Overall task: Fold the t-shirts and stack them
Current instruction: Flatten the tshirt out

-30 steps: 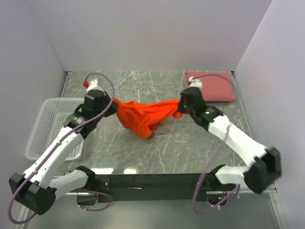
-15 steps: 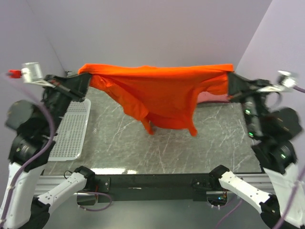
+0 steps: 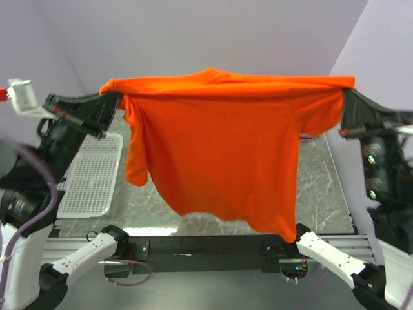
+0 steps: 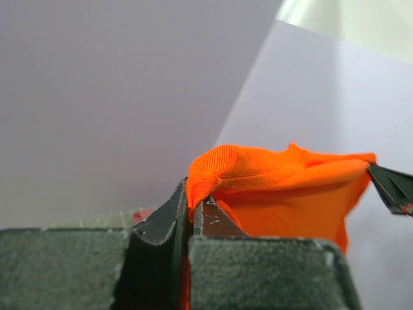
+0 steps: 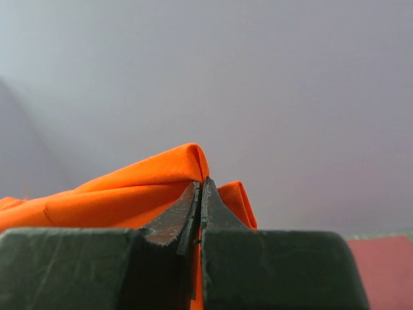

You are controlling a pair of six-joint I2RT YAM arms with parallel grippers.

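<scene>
While both arms are lifted high, the orange shirt hangs spread between them above the grey marbled bench, hiding most of its middle. The left pincer is clamped on one shoulder and the right pincer on the other. Pale lilac walls enclose three sides. A white basket sits at the left edge.

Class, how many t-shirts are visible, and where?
2. The orange t-shirt hangs spread between the left end effector and right end effector. The pink t-shirt shows only as a corner in the right wrist view. Others may be hidden.
</scene>
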